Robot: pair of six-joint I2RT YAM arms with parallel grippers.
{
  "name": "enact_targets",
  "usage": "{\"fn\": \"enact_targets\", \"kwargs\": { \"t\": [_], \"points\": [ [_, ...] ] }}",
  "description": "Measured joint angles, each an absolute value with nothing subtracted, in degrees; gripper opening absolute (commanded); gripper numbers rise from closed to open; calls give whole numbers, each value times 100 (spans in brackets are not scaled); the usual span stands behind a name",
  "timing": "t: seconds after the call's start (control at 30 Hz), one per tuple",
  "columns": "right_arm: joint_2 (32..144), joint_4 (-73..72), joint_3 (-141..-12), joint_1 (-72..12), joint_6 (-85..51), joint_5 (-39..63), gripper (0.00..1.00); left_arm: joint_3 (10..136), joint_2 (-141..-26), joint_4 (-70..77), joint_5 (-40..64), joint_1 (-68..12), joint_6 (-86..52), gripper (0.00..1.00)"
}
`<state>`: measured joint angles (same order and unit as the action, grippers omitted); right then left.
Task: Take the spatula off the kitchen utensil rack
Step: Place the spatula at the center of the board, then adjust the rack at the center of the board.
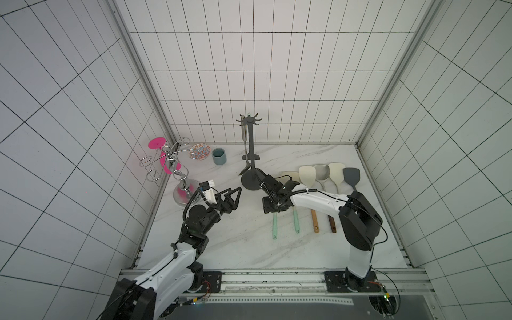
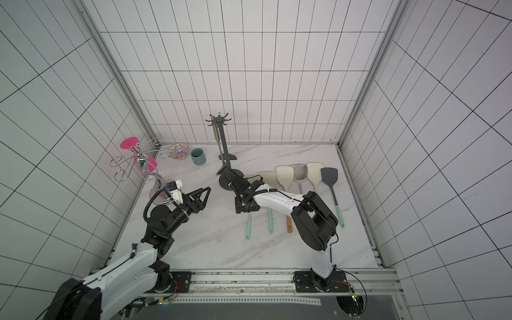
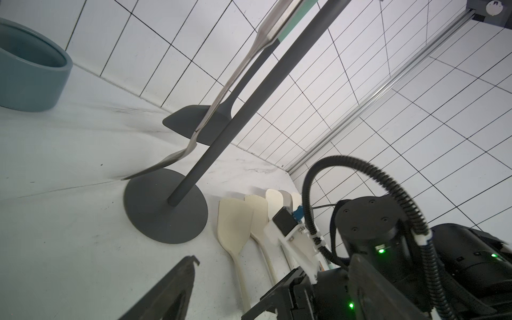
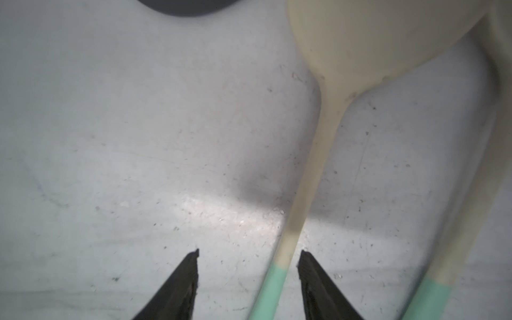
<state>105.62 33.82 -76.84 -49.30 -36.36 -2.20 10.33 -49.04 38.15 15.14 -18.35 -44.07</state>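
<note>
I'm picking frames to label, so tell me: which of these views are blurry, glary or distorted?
Right wrist view: soft throughout, the cream spatula blade smeared, a bright glare patch on the table beside a dark shadow. Left wrist view: sharp on the kitchen utensil rack, wide-angle stretch at the edges. Both top views: crisp, evenly lit, walls fanning outward from the wide lens.

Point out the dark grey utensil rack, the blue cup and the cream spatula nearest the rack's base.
dark grey utensil rack (image 1: 251,138): a top view, on its pole.
blue cup (image 1: 219,160): a top view, on its outer wall.
cream spatula (image 4: 346,41): right wrist view, on its blade.
</note>
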Motion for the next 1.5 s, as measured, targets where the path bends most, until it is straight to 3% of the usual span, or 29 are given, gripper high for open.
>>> {"fn": "enact_targets", "kwargs": {
  "t": [0.23,0.53,0.97,1.5],
  "points": [
    [9513,2571,-7310,-5000,-3135,-152,63,919,-3573,3310,864,-1831,-4261,93],
    [9445,921,-7275,-4842,-2460,178,56,869,-4228,3229,539,-1831,-4268,93],
    [11037,-1664,-7282,-4045,-1992,760,51,832,-4257,3234,458,-1778,-4329,93],
    [12029,-2045,-7944,-3892,-1291,805,53,832,-4230,3236,429,-1695,-4353,93]
  ]
}}
